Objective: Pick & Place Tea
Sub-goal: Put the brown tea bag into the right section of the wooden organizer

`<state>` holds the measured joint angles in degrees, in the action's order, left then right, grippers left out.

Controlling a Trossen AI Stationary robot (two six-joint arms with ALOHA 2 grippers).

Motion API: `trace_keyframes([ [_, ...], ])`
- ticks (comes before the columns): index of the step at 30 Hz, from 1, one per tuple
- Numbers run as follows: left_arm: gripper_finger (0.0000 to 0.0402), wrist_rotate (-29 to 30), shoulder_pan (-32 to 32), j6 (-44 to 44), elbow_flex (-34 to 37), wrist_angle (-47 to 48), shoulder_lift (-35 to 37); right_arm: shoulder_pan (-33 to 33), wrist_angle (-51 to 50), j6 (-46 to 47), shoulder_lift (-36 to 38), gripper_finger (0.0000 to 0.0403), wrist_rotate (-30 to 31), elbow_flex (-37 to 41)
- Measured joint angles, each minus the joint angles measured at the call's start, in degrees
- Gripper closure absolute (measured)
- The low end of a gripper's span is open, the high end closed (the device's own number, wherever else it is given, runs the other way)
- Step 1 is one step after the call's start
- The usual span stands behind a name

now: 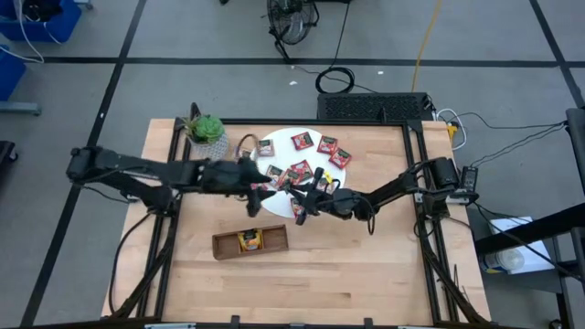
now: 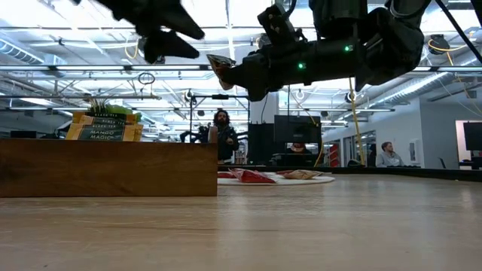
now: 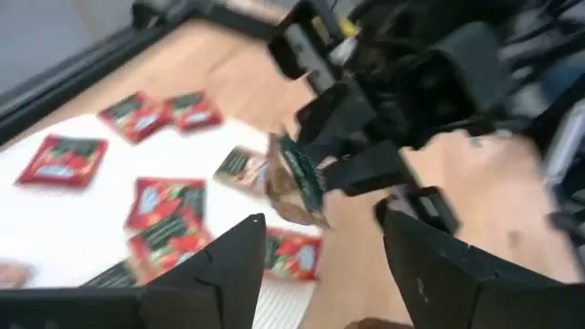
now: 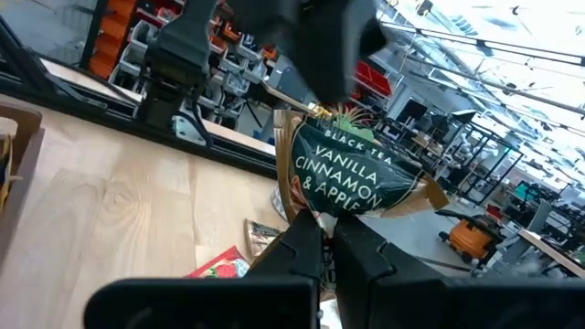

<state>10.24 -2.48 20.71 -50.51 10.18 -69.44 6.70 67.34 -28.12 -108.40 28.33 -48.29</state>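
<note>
Your right gripper [image 4: 320,239] has its jaws clamped on a brown tea sachet [image 4: 352,178], held above the table [image 1: 366,265]. Your left gripper [image 3: 320,265] faces it, jaws apart.

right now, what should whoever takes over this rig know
Right gripper: shut on a dark sachet labelled vanilla, cinnamon and apple, held in the air above the table.
Left gripper: open, just in front of that sachet, holding nothing.
Tray: yellow sachets in its middle compartment.
Left to do: many red sachets lie on the white disc; the held one still needs placing.
</note>
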Motion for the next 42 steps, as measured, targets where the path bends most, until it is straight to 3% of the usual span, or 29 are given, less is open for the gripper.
trace_keyframes([
  [4,0.0176,0.02,2.14,0.89,-9.67,13.82,-5.78,0.09,-0.01,-0.01,0.0,0.0401,0.07,0.0],
  [7,0.0176,-1.79,3.51,2.09,-13.35,17.34,-8.94,0.11,0.06,-0.72,0.0,0.0401,0.07,0.0],
  [13,0.0176,-8.34,4.81,2.52,-15.23,16.13,-12.6,0.11,0.08,-1.16,0.02,0.0401,0.07,0.02],
  [26,0.0182,-8.49,5.43,3.21,-15.25,14.44,-13.72,0.11,-0.01,-1.47,0.02,0.0401,0.07,0.02],
  [31,0.0244,-9.75,5.47,1.7,-15.25,13.66,-13.71,0.11,-0.35,-0.75,0.02,0.0401,0.07,0.02],
  [36,0.037,-9.85,5.52,-0.91,-15.23,12.9,-13.71,0.11,-0.14,0.57,0.06,0.04,0.09,0.02],
  [42,0.0396,-6.62,5.75,-9.22,-15.23,12.81,-13.36,0.08,-0.64,6.04,0.11,0.0366,0.2,0.02],
])
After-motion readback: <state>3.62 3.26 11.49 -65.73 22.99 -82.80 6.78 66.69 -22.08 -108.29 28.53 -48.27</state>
